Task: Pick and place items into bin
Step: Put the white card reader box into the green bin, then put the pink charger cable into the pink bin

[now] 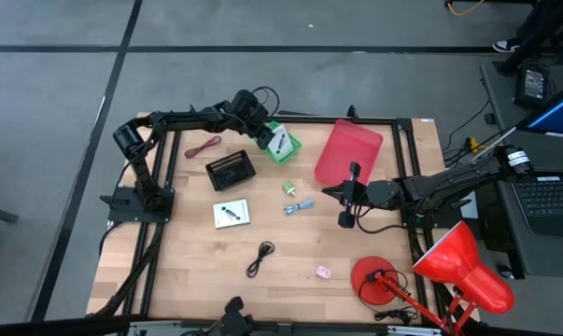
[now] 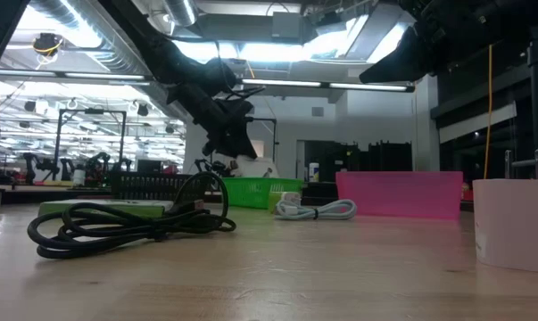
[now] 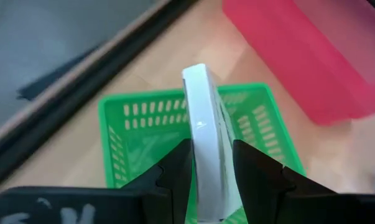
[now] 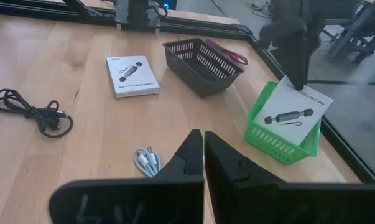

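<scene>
1 item is on its way in: the left pincer [image 1: 267, 137] is clamped on a white card [image 4: 297, 112] and holds it on edge over the green basket [image 4: 280, 138], not yet let go; the right pincer [image 4: 203, 144], closed and empty, waits beside the pink bin [image 1: 348, 151]. Left on the counter [image 1: 290, 257]: a second card [image 1: 232, 214], the black cable [image 1: 260, 259], the red cable [image 1: 204, 146], a blue-grey cable [image 1: 300, 207], green [image 1: 288, 189] and pink [image 1: 324, 272] pieces; the cards' print is too small to read.
</scene>
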Motion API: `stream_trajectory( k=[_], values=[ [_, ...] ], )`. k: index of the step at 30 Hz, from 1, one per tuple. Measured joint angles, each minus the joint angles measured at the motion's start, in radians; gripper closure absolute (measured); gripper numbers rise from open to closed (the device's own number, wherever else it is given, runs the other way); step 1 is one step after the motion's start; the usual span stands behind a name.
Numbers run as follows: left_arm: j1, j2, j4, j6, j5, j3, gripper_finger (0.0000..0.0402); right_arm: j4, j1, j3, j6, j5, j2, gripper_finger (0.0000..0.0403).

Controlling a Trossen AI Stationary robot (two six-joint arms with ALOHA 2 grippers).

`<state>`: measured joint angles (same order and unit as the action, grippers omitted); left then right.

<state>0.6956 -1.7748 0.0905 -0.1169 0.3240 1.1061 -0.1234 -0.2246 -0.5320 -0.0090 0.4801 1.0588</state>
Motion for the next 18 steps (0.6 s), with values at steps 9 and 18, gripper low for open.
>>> stream_trajectory(
  k=[9,18],
  values=[
    [-0.001,0.000,-0.004,0.048,-0.036,0.000,0.0290,0.000,0.000,0.000,0.004,0.000,0.000,0.0403],
    [-0.001,0.001,-0.020,0.058,-0.062,0.000,0.0290,0.000,0.000,0.000,0.003,0.000,0.000,0.0403]
  ],
)
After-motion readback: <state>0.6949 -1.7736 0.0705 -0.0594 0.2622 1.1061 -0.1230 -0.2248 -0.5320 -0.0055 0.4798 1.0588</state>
